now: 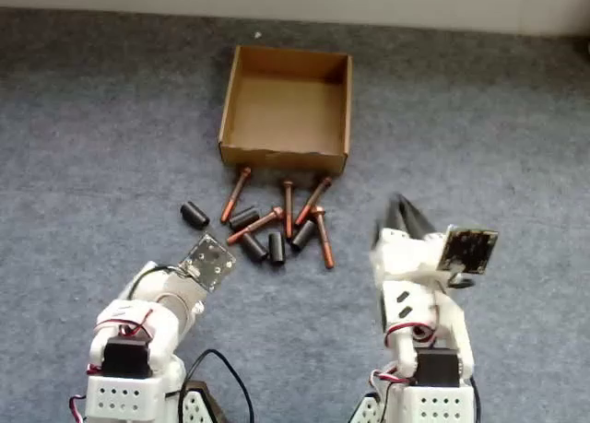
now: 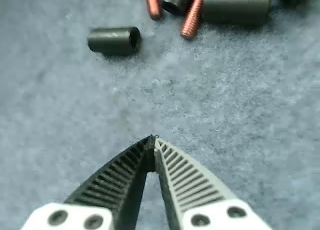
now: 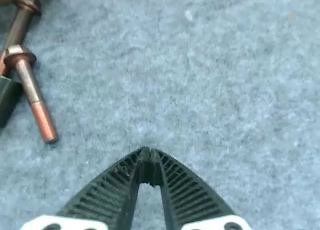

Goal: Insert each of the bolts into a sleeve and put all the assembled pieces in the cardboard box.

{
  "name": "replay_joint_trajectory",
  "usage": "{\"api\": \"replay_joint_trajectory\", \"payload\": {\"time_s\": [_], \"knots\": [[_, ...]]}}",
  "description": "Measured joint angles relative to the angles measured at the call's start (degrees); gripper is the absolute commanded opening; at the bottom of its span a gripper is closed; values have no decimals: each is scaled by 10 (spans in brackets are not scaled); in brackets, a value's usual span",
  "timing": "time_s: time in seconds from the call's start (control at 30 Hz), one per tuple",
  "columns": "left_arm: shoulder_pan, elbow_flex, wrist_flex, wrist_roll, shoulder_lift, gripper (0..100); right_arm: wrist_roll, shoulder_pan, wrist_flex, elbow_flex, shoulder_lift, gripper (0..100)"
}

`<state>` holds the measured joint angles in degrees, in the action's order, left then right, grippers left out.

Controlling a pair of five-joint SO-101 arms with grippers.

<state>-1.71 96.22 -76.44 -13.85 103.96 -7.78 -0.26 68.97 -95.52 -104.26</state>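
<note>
Bolts [image 1: 288, 208], five, copper-coloured: lying loose in a cluster on the grey surface [image 1: 111, 146], just in front of the cardboard box [image 1: 284, 156], several crossing or touching one another.

Sleeves [image 1: 276, 248], five, black, short tubes: four are lying mixed in among the bolts. The lone sleeve [image 1: 194, 215] is lying on its side, apart from the cluster on the left arm's side.

Cardboard box: sitting open-topped on the surface, on the far side of the cluster from both arms.

Left pincer [image 2: 152, 140]: closed, tips meeting, gripping nothing, pointing over bare surface with the lone sleeve lying ahead of it.

Right pincer [image 1: 403, 206]: closed, tips meeting, gripping nothing, sitting beside the cluster, with the outermost bolt [image 3: 32, 94] lying near it.
</note>
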Motion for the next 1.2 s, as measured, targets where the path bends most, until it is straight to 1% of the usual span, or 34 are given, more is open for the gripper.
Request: {"api": "replay_joint_trajectory", "payload": {"time_s": [0.13,1.2], "knots": [[0,0,0,5,0,6,0,2,17,0,0,5],[0,0,0,7,0,6,0,2,18,0,0,5]]}}
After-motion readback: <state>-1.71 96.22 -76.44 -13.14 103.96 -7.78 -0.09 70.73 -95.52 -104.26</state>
